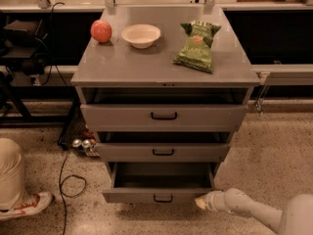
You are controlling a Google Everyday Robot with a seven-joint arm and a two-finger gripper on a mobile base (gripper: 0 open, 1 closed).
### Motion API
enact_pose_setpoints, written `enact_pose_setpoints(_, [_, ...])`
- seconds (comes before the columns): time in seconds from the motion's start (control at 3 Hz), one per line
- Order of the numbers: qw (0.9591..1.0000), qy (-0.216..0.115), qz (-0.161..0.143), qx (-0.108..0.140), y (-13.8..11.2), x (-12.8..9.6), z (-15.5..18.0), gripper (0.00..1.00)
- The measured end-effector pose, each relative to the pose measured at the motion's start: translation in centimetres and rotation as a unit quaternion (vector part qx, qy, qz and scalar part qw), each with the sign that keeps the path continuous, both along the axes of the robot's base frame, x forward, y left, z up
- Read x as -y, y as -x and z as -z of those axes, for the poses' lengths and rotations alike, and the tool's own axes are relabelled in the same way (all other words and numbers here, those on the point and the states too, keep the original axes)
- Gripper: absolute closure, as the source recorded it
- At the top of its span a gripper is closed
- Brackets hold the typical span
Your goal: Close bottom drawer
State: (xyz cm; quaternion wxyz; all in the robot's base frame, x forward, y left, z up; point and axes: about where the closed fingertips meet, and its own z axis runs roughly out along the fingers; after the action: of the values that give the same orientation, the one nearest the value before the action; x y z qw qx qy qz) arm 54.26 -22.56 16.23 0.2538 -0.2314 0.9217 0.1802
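Note:
The bottom drawer [159, 195] is the lowest of three grey drawers in a metal cabinet [164, 72]. It is pulled out, showing its empty inside and a small black handle [163, 199] on its front. My gripper [201, 202] is low at the right end of the drawer front, touching or nearly touching its corner. My white arm [254, 212] reaches in from the lower right.
On the cabinet top are a red apple [100, 31], a white bowl [141, 35] and a green chip bag [197, 46]. The middle drawer [163, 152] and top drawer [164, 116] stand slightly out. A person's leg and shoe [24, 204], a cable [66, 180] and cans [83, 144] lie left.

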Motion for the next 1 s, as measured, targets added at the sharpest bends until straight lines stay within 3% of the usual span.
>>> enact_pose_setpoints(1.0, [0.9987,-0.023,-0.013,0.043,-6.9,-3.5,0.5,1.0])
